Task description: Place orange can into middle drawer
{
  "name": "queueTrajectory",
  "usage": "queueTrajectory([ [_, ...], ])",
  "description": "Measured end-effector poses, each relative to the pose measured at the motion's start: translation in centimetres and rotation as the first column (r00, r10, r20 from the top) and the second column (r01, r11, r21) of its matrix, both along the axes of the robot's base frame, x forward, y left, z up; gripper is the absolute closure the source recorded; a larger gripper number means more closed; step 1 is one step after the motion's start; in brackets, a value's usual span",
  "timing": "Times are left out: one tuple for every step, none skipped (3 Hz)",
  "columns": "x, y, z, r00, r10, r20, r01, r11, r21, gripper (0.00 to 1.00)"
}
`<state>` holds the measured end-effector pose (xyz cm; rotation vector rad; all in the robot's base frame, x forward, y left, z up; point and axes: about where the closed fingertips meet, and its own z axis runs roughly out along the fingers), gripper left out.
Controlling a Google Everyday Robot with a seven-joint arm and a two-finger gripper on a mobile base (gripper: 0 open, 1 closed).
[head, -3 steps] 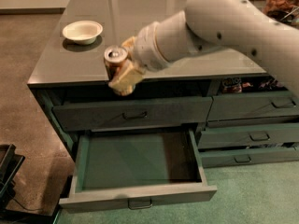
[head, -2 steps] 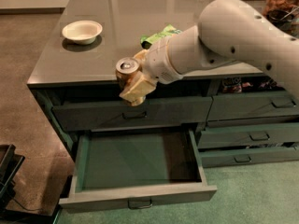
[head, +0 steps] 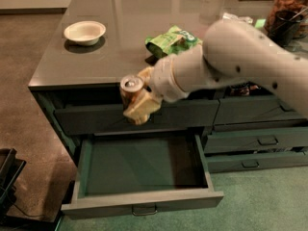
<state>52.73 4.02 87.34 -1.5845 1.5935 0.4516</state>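
Note:
My gripper (head: 137,102) is shut on the orange can (head: 129,91), held upright with its silver top showing. It hangs in front of the counter's front edge, above the back left part of the open middle drawer (head: 142,165). The drawer is pulled out, with green inner walls and floor and nothing in it; its small dark handle (head: 144,210) sits at the front centre. My pale arm reaches in from the right and hides part of the counter and the drawer front above.
A white bowl (head: 84,32) and a green snack bag (head: 172,40) sit on the grey countertop (head: 120,28). A jar (head: 288,8) stands at the far right. Narrower shut drawers (head: 257,141) are to the right. A dark object (head: 8,177) lies on the floor at left.
My gripper has carried the can to the right and lower, from the counter's front edge to over the open drawer.

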Motion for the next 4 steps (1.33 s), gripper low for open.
queueTrajectory([
  [-3.8, 0.6, -6.6, 0.9951, 0.000, -0.099, 0.004, 0.999, 0.048, 1.00],
  [-7.7, 1.3, -15.1, 0.9842, 0.003, -0.177, 0.013, 0.996, 0.088, 1.00],
  [-7.7, 1.3, -15.1, 0.9843, 0.003, -0.176, 0.013, 0.996, 0.087, 1.00],
  [-7.8, 1.3, -16.7, 0.9895, 0.021, -0.143, -0.014, 0.999, 0.046, 1.00],
])
